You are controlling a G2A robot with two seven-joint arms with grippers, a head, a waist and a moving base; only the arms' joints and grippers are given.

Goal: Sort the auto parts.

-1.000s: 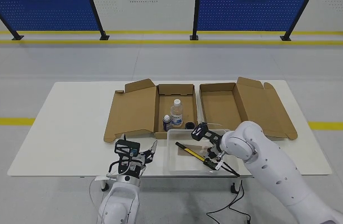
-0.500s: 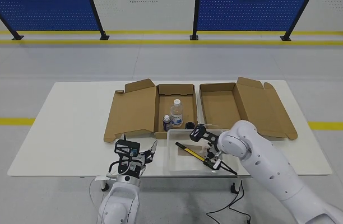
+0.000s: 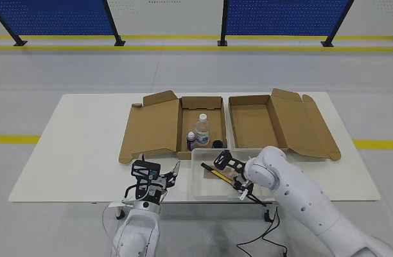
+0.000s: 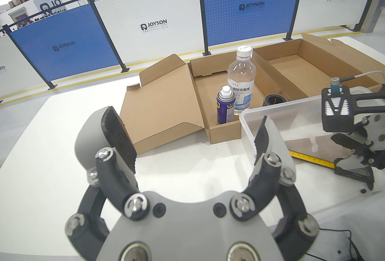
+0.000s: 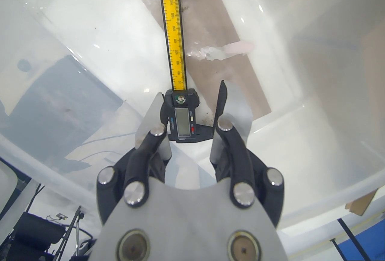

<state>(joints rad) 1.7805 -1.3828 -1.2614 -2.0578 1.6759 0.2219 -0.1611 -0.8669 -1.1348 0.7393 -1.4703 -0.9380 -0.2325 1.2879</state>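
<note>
White desk (image 3: pixel 74 148), blue fencing (image 3: pixel 55 16) behind: right fingers (image 5: pixel 234 105) have slid left, slightly parted astride the caliper (image 5: pixel 174 33); left fingers (image 4: pixel 117 136) gape empty.

The caliper's far end lies in plain view in the bin — its other end hidden behind the right tool (image 5: pixel 190 90).

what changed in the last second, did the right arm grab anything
The right gripper shifted a little left over the bin, its arm swinging left with it. Its jaws stand open astride the caliper head, so nothing has been gripped yet. The caliper looks unmoved. The left gripper, open at the table's near edge, the bottle, the can and the boxes stayed put.
</note>
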